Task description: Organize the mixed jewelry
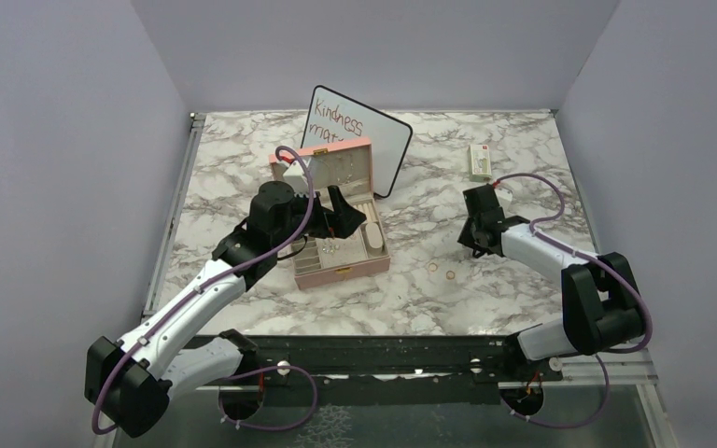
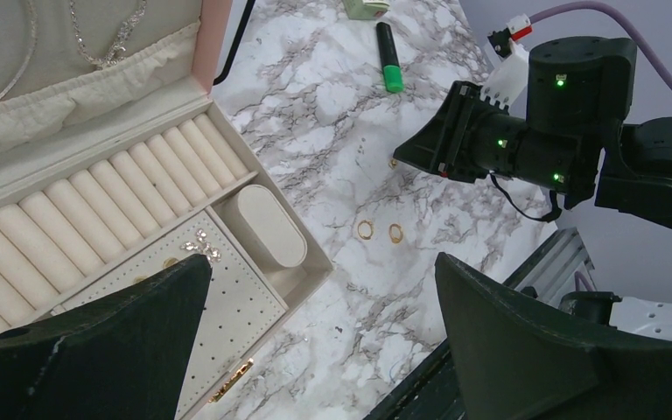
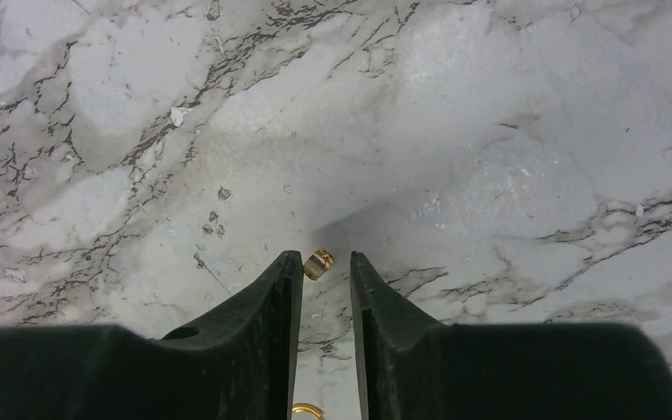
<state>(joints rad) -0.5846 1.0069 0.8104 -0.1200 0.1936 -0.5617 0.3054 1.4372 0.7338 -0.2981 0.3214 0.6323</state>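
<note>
The pink jewelry box lies open left of centre, with sparkly earring bits on its dotted pad. My left gripper hovers over the box, wide open and holding nothing. Two gold rings lie on the marble right of the box, also seen from above as the rings. My right gripper is low over the table beyond them. Its jaws are narrowed, and a tiny ribbed gold bit at the tips touches the left finger. A gap still shows on the other side. Part of another gold ring peeks out between the fingers.
A whiteboard with writing leans behind the box. A white-green packet lies at the back right, and a green marker near it. Necklaces hang in the box lid. Grey walls close in the marble table.
</note>
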